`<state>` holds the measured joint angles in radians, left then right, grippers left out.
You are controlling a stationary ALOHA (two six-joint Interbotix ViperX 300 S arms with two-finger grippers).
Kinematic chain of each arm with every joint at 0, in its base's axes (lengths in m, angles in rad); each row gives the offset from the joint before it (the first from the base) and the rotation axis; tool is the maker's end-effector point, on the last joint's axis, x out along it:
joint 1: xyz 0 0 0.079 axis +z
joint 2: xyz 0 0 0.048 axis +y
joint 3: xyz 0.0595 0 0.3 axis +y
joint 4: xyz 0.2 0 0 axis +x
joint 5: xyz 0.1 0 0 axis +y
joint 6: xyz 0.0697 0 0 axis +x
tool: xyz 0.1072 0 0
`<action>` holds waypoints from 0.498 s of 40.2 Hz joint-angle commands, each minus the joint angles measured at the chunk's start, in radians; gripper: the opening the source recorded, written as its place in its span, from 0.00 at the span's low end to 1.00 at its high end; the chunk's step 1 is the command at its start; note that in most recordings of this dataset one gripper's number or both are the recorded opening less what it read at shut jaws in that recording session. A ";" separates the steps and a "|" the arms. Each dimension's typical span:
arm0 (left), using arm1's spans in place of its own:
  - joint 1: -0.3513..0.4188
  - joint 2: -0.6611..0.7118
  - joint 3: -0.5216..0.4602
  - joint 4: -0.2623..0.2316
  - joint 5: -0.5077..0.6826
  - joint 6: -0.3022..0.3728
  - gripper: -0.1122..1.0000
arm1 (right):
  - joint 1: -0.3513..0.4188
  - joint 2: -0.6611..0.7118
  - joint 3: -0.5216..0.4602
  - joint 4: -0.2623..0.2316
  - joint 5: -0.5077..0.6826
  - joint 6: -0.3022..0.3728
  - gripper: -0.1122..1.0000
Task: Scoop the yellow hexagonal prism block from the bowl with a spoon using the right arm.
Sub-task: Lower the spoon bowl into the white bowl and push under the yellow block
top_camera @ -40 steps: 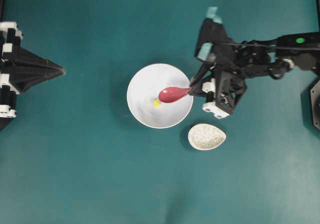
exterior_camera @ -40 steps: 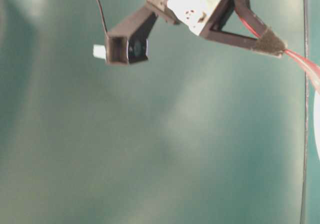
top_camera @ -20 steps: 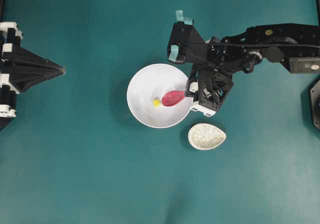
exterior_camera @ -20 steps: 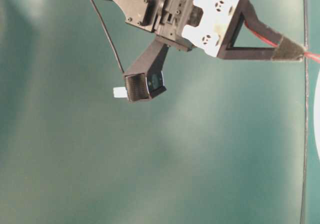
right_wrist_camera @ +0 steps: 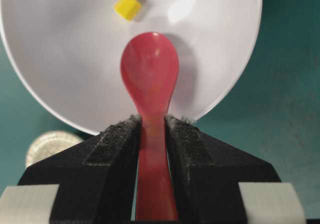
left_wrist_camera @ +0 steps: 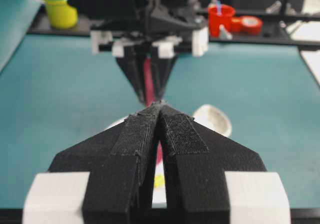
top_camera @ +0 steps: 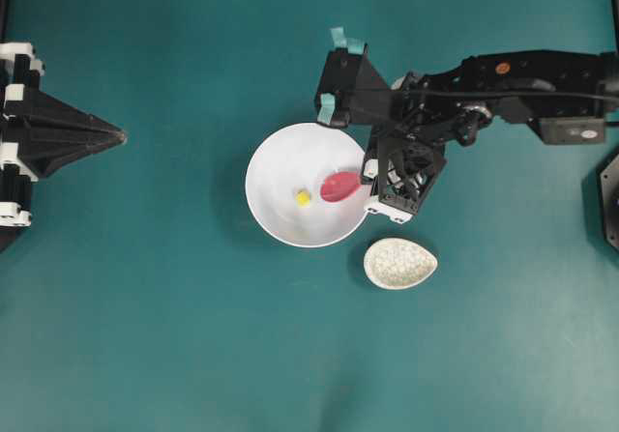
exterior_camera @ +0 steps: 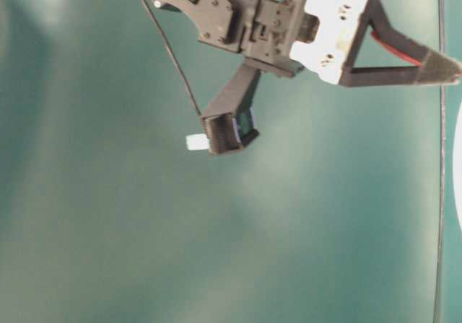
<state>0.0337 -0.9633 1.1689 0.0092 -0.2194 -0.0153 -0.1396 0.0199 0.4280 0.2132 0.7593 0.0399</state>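
With right gripper (right_wrist_camera: 151, 129) jaws clamped on the spoon (right_wrist_camera: 150, 73) handle, left jaws together, drive the scoop ahead and slightly left toward the yellow hexagonal prism block (right_wrist_camera: 127, 6) in the bowl (right_wrist_camera: 60, 48)

bright, even light; blurry table-level view

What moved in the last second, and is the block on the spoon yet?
The right hand swung in over the bowl's right rim and tipped steeper, so the spoon now looks foreshortened, its scoop drawn back right, off the block. The block is not scooped yet. Unchanged: the grip on the spoon, the block's spot, bowl, spoon rest, and the shut left hand.
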 commanded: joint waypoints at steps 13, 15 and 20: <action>0.000 0.003 -0.020 0.003 -0.008 0.003 0.09 | 0.012 0.029 -0.031 -0.002 -0.052 -0.005 0.31; 0.000 0.003 -0.020 0.003 -0.006 0.003 0.09 | 0.012 0.034 -0.032 0.000 -0.063 -0.005 0.31; 0.000 0.003 -0.020 0.003 -0.006 0.003 0.09 | 0.014 0.046 -0.032 -0.002 -0.094 -0.006 0.31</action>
<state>0.0322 -0.9649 1.1689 0.0107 -0.2194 -0.0138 -0.1289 0.0721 0.4188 0.2132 0.6857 0.0322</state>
